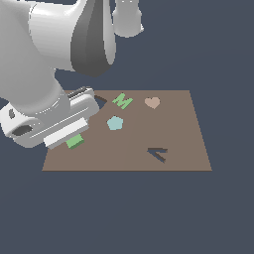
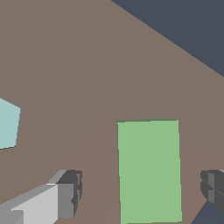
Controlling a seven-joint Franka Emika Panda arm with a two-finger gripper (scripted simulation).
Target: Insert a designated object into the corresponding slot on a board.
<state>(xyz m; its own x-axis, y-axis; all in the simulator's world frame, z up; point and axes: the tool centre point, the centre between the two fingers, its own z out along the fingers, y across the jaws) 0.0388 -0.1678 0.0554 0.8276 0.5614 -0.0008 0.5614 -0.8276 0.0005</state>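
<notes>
The light-green rectangular block (image 2: 148, 170) lies flat on the brown board (image 1: 178, 129), near its front corner on the exterior view's left (image 1: 75, 142). My gripper (image 2: 141, 190) is open and low over the block, with one finger (image 2: 68, 192) on each side and a gap to the block on both. In the exterior view the white hand (image 1: 59, 124) covers most of the block. The dark navy slot (image 1: 101, 101) shows only partly behind the hand, at the board's far side.
On the board are a green M-shaped piece (image 1: 122, 101), a pale teal pentagon (image 1: 115, 123) (image 2: 6, 124), a tan heart (image 1: 152, 102) and a dark chevron cutout (image 1: 158, 154). The arm's bulk fills the exterior view's upper left.
</notes>
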